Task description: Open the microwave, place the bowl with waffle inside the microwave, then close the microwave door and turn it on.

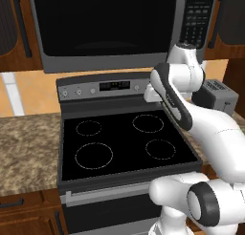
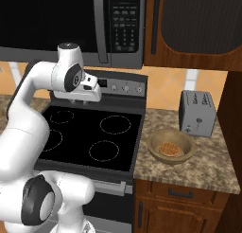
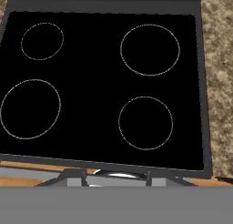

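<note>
The microwave [image 1: 110, 63] hangs above the stove with its black glass door [image 1: 105, 24] closed; its keypad [image 2: 124, 23] is on the right. The tan bowl [image 2: 171, 147] holds a waffle [image 2: 168, 148] and rests on the stone counter right of the stove, in front of the toaster. My gripper [image 2: 79, 102] hovers over the stove, pointing down, with its two short fingertips apart and nothing between them. It is well left of the bowl and below the microwave. The hand view looks straight down on the stove top [image 3: 100, 82].
A grey toaster [image 2: 197, 112] stands behind the bowl. The black stove [image 1: 124, 138] has a control panel [image 1: 105, 88] at its back. Stone counter [image 1: 28, 143] lies on both sides, with wooden cabinets [image 2: 194, 23] right of the microwave.
</note>
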